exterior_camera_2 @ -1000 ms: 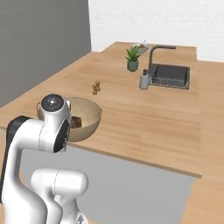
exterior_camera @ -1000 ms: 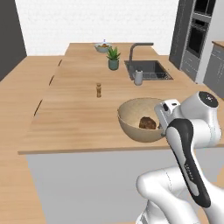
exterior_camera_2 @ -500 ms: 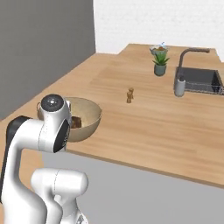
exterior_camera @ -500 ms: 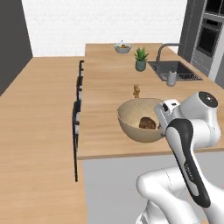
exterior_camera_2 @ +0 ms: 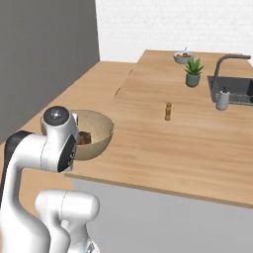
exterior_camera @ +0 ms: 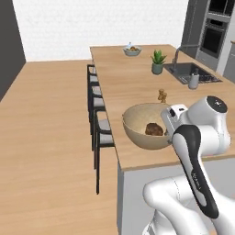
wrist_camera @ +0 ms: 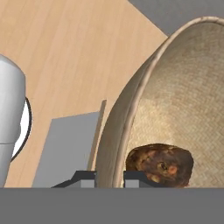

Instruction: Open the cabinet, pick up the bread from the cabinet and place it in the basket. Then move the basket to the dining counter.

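Between jaws: rim of round tan woven basket [wrist_camera: 175, 87], pinched; jaws [wrist_camera: 109, 177] gripping one-sided, tilt risking brown bread lump [wrist_camera: 159, 165] spilling onto light-wood surface [exterior_camera: 137, 82].

The round tan basket [exterior_camera_2: 96, 133] sits at the near left corner of the long wooden table [exterior_camera_2: 183, 143], partly hidden by the white robot arm [exterior_camera_2: 47, 153]. A brown bread bun [exterior_camera_2: 84, 138] lies inside it. Farther along stand 2 small pepper mills [exterior_camera_2: 168, 111]. Beyond them are a potted plant [exterior_camera_2: 193, 72], a small bowl of fruit [exterior_camera_2: 183, 57], a dark sink [exterior_camera_2: 232, 91] with a tap [exterior_camera_2: 226, 62], and a soap bottle [exterior_camera_2: 223, 99].
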Robot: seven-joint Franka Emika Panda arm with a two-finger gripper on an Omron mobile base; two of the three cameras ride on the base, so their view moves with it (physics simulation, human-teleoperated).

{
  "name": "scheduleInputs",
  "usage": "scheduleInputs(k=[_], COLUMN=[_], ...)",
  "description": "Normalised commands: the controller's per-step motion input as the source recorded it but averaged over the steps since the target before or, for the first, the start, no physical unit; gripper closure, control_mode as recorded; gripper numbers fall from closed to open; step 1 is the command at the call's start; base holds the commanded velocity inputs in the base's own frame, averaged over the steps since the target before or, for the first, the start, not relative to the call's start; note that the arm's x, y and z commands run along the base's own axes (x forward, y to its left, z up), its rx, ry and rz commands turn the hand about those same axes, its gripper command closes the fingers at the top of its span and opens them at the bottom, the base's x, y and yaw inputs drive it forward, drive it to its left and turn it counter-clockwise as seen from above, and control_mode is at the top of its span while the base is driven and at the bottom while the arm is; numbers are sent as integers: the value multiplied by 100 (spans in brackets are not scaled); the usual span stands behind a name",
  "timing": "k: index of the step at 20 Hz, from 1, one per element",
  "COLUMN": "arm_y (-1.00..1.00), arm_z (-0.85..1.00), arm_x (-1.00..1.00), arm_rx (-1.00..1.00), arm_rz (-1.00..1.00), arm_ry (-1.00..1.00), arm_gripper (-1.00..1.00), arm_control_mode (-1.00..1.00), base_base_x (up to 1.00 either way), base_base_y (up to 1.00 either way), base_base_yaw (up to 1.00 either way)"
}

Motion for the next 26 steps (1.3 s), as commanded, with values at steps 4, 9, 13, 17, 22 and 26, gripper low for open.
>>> scheduleInputs(k=[4,9,13,17,22,26], arm_y=[0,0,0,0,-1,-5], arm_z=[0,0,0,-1,-3,-18], arm_x=[0,0,0,46,100,100], arm_rx=[0,0,0,-3,-9,-1], arm_rz=[0,0,0,0,0,0], arm_ry=[0,0,0,9,18,10], arm_gripper=[100,100,100,100,100,100], arm_control_mode=[100,100,100,-100,-100,-100], base_base_x=[44,22,9,20,0,0], base_base_y=[27,6,0,0,0,0], base_base_yaw=[-25,-11,0,0,0,0])
